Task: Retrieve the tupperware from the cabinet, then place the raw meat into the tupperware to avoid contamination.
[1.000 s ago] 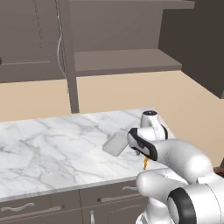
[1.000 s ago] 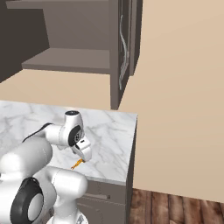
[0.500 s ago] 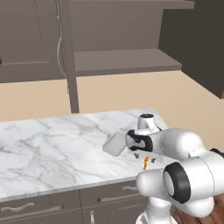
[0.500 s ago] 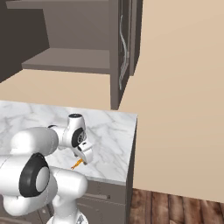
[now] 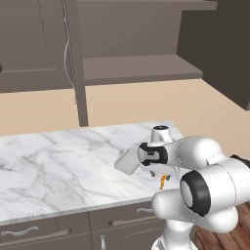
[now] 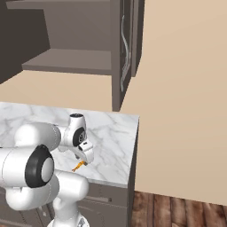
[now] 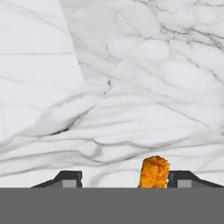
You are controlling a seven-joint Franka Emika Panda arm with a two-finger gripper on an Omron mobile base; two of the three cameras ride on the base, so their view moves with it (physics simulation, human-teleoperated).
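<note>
Orange-brown raw meat morsel (image 7: pixel 154 172) hugging one tip of spread fingers (image 7: pixel 189 178) near the marble counter's front edge (image 5: pixel 73 210): risks squirting off, missing the translucent tupperware (image 5: pixel 128 160).

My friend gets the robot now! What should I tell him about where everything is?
Gripper: open, down at the marble counter, with the raw meat between its fingertips near one side, not clearly gripped.
Tupperware: out of the cabinet, on the counter beside the gripper.
Done: tupperware fetched.
Left: grip the meat, lift it, put it into the tupperware.
</note>
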